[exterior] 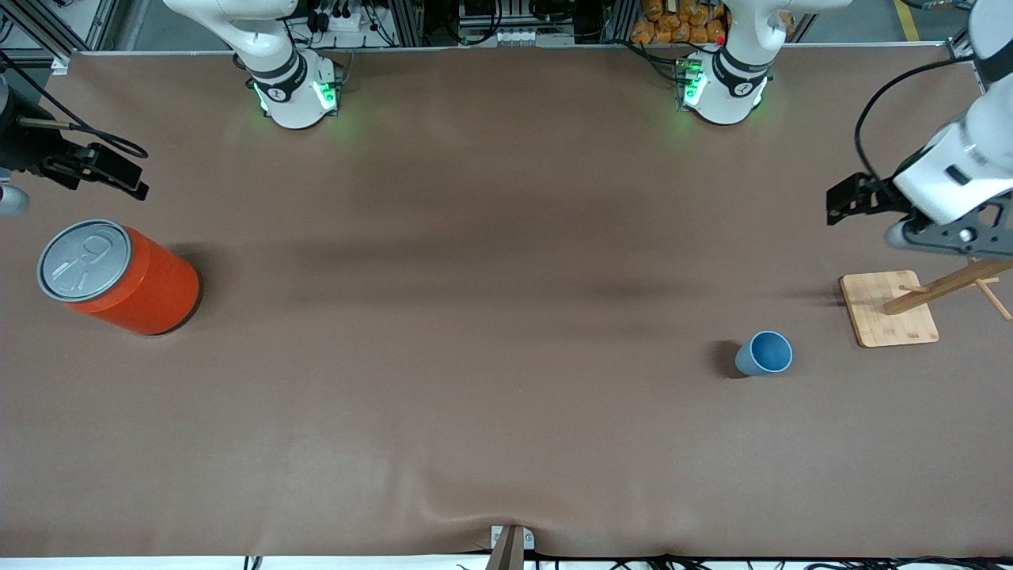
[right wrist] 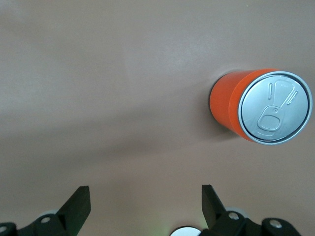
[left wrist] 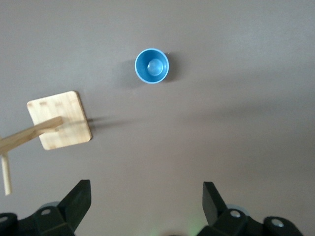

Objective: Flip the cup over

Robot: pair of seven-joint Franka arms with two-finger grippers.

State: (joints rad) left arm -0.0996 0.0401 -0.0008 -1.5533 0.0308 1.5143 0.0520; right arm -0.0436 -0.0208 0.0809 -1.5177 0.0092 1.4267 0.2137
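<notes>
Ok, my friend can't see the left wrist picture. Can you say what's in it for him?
A small blue cup stands upright on a brown table, mouth open to the camera. Beside it, apart from it, is a wooden stand with a square base. The left gripper is open above bare table, holding nothing.

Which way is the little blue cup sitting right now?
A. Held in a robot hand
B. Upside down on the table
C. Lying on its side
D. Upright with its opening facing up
D. The cup stands on the table alone, and the left wrist view looks straight down into its darker blue inside, so the opening faces up.
</notes>
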